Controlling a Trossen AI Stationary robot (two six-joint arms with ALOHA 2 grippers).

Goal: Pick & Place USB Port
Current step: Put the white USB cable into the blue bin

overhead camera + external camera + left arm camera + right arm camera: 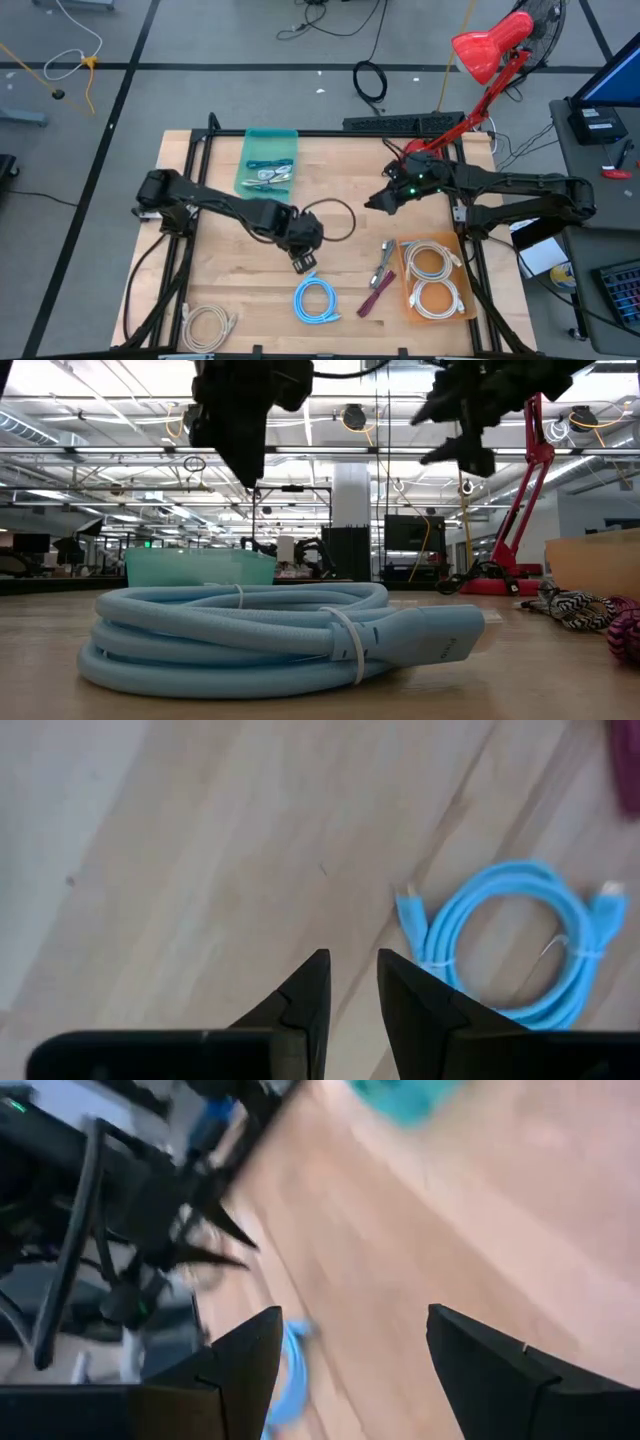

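Near worktop point(230, 300) front edge, light-blue coiled USB cable point(317, 300) is seen, white-tied; left pincer point(302, 262) narrowly parted, empty above it; right pincer point(378, 202) released.

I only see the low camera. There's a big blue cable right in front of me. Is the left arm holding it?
Observer: No. The left gripper hovers right next to the blue cable. Its jaws are a little apart with nothing between them.
Operator: Where's the other arm?
Observer: The right gripper is moving over the middle of the table, with its jaws wide and empty.
Operator: Are there more cables I can't see?
Observer: Yes, two white coils lie in the orange tray to the right of the blue one.
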